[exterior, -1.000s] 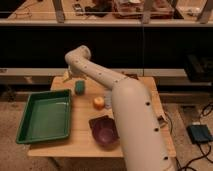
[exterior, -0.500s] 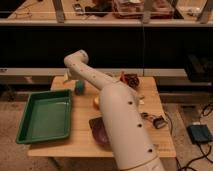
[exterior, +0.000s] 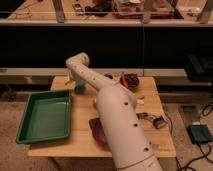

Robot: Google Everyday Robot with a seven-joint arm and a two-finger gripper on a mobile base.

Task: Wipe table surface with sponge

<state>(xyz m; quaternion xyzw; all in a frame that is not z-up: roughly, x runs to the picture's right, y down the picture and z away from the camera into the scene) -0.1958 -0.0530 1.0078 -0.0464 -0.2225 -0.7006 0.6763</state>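
The teal-green sponge [exterior: 79, 88] sits on the light tan table surface [exterior: 142, 102] near the back left, just right of the green tray's far corner. My gripper [exterior: 71, 80] hangs from the bent white arm [exterior: 112, 115], at the sponge's upper left and close over it. Whether it touches the sponge does not show. The arm rises from the front and covers the middle of the table.
A large green tray [exterior: 31, 131] lies on the table's left half. An orange fruit [exterior: 93, 102] peeks out beside the arm, and a dark purple bowl [exterior: 96, 130] sits in front. A red-brown object [exterior: 131, 79] is at the back, with small items [exterior: 156, 121] at right.
The arm has swung left across the table and now hides most of the orange fruit. The sponge stays in the same spot, with the gripper still over it.
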